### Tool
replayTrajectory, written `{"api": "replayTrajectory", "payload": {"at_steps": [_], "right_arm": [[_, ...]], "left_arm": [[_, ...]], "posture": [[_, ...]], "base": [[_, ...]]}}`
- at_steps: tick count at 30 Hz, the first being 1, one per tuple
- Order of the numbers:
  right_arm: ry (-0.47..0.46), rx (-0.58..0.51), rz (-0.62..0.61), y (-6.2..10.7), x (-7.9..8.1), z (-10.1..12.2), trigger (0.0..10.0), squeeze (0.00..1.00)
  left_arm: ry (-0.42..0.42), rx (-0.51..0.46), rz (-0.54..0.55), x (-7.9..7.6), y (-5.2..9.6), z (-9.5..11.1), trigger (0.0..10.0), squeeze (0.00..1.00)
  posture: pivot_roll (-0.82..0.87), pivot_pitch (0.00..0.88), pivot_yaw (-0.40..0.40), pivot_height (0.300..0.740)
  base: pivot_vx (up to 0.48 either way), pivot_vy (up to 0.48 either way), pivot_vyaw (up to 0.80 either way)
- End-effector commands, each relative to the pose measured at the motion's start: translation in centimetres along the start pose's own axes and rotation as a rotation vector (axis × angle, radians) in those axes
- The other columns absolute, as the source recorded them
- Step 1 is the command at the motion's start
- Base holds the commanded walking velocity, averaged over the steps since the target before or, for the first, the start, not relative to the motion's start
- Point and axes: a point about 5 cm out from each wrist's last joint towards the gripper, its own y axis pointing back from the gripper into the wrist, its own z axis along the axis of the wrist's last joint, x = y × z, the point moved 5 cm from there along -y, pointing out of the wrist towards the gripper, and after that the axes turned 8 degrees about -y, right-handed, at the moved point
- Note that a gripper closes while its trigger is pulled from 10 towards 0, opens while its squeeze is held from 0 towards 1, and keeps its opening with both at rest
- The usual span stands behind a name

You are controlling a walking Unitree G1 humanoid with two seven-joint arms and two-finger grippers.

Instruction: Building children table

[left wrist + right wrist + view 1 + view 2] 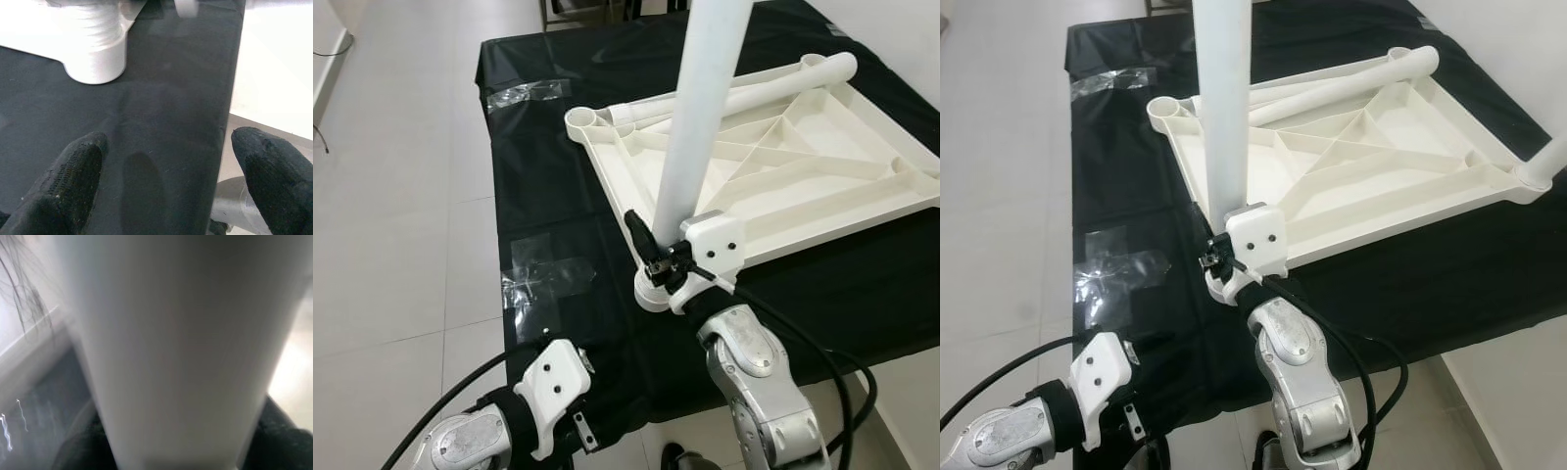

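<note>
Clamped on an upright white leg [697, 117], the right gripper [658, 257] steadied it in the upturned tabletop's [822, 157] near corner socket [653, 292], while the left gripper [166, 171] hung open by the black cloth's [558, 176] edge.

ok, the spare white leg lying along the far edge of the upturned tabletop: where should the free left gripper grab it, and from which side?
Mid-shaft, from above, fingers straddling the tube. The spare leg lies flat along the tabletop's far rim, so its round body is exposed on top while its ends sit by the corner sockets. The left gripper is open and low at the table's near edge, so it's probably a long reach.
</note>
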Motion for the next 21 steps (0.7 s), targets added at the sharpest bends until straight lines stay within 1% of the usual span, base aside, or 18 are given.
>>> {"api": "replayTrajectory", "payload": {"at_steps": [1, 2, 3, 6, 7, 9, 10, 11, 12, 13, 14, 15, 16, 17, 18, 19, 21], "right_arm": [[-0.02, 0.084, -0.076, 0.4, -1.4, -1.7, 10.0, 1.0], [-0.02, 0.084, -0.076, 0.4, -1.4, -1.7, 10.0, 1.0], [-0.046, 0.059, -0.064, 0.4, -1.3, -1.2, 10.0, 1.0], [-0.046, 0.059, -0.064, 0.4, -1.3, -1.2, 10.0, 1.0], [-0.083, 0.0, 0.003, 0.2, -0.7, 0.0, 10.0, 1.0], [-0.083, 0.0, 0.003, 0.2, -0.7, 0.0, 10.0, 1.0], [-0.106, -0.053, 0.116, -0.1, 0.1, 1.4, 10.0, 1.0], [-0.106, -0.053, 0.116, -0.1, 0.1, 1.4, 10.0, 1.0], [-0.07, -0.091, 0.287, -0.6, 0.7, 2.9, 10.0, 0.33], [-0.07, -0.091, 0.287, -0.6, 0.7, 2.9, 10.0, 0.33], [-0.031, -0.097, 0.445, -0.8, 0.9, 3.9, 10.0, 0.0], [-0.031, -0.097, 0.445, -0.8, 0.9, 3.9, 10.0, 0.0], [0.066, -0.077, 0.591, -1.6, -0.1, 4.8, 10.0, 0.0], [0.089, -0.073, 0.643, -2.0, -0.4, 5.2, 10.0, 0.0], [0.089, -0.073, 0.643, -2.0, -0.4, 5.2, 10.0, 0.0], [0.101, -0.072, 0.672, -2.1, -0.6, 5.4, 10.0, 0.0], [0.095, -0.052, 0.766, -2.4, -0.8, 5.8, 10.0, 0.0]], "left_arm": [[0.002, 0.019, -0.001, -0.1, -0.1, -0.7, 10.0, 0.0], [0.002, 0.019, -0.001, -0.1, -0.1, -0.7, 10.0, 0.0], [-0.002, 0.018, 0.0, 0.0, -0.2, -0.7, 10.0, 0.0], [-0.002, 0.018, 0.0, 0.0, -0.2, -0.7, 10.0, 0.0], [-0.006, 0.014, 0.0, 0.2, -0.3, -0.8, 10.0, 0.0], [-0.006, 0.014, 0.0, 0.2, -0.3, -0.8, 10.0, 0.0], [-0.009, 0.011, 0.0, 0.3, -0.5, -0.8, 10.0, 0.0], [-0.009, 0.011, 0.0, 0.3, -0.5, -0.8, 10.0, 0.0], [-0.013, 0.007, 0.002, 0.4, -0.7, -0.8, 10.0, 0.0], [-0.013, 0.007, 0.002, 0.4, -0.7, -0.8, 10.0, 0.0], [-0.015, 0.003, 0.003, 0.5, -0.8, -0.8, 10.0, 0.0], [-0.015, 0.003, 0.003, 0.5, -0.8, -0.8, 10.0, 0.0], [-0.019, -0.004, 0.007, 0.7, -1.1, -0.8, 10.0, 0.0], [-0.02, -0.006, 0.009, 0.7, -1.2, -0.8, 10.0, 0.0], [-0.02, -0.006, 0.009, 0.7, -1.2, -0.8, 10.0, 0.0], [-0.021, -0.008, 0.01, 0.8, -1.3, -0.8, 10.0, 0.0], [-0.023, -0.012, 0.014, 0.9, -1.4, -0.8, 10.0, 0.0]], "posture": [[0.05, 0.251, -0.012, 0.74], [0.05, 0.251, -0.012, 0.74], [0.05, 0.249, -0.01, 0.74], [0.05, 0.249, -0.01, 0.74], [0.05, 0.246, -0.008, 0.74], [0.05, 0.246, -0.008, 0.74], [0.04, 0.242, -0.008, 0.74], [0.04, 0.242, -0.008, 0.74], [0.04, 0.235, -0.011, 0.74], [0.04, 0.235, -0.011, 0.74], [0.04, 0.233, -0.016, 0.74], [0.04, 0.233, -0.016, 0.74], [0.04, 0.228, -0.021, 0.74], [0.04, 0.226, -0.026, 0.74], [0.04, 0.226, -0.026, 0.74], [0.04, 0.226, -0.026, 0.74], [0.04, 0.22, -0.033, 0.74]], "base": [[0.0, 0.0, 0.0], [0.0, 0.0, 0.0], [0.0, 0.0, 0.0], [0.0, 0.0, 0.0], [0.0, 0.0, 0.0], [0.0, 0.0, 0.0], [0.0, 0.0, 0.0], [0.0, 0.0, 0.0], [0.0, 0.0, 0.0], [0.0, 0.0, 0.0], [0.0, 0.0, 0.0], [0.0, 0.0, 0.0], [0.0, 0.0, 0.0], [0.0, 0.0, 0.0], [0.0, 0.0, 0.0], [0.0, 0.0, 0.0], [0.0, 0.0, 0.0]]}}
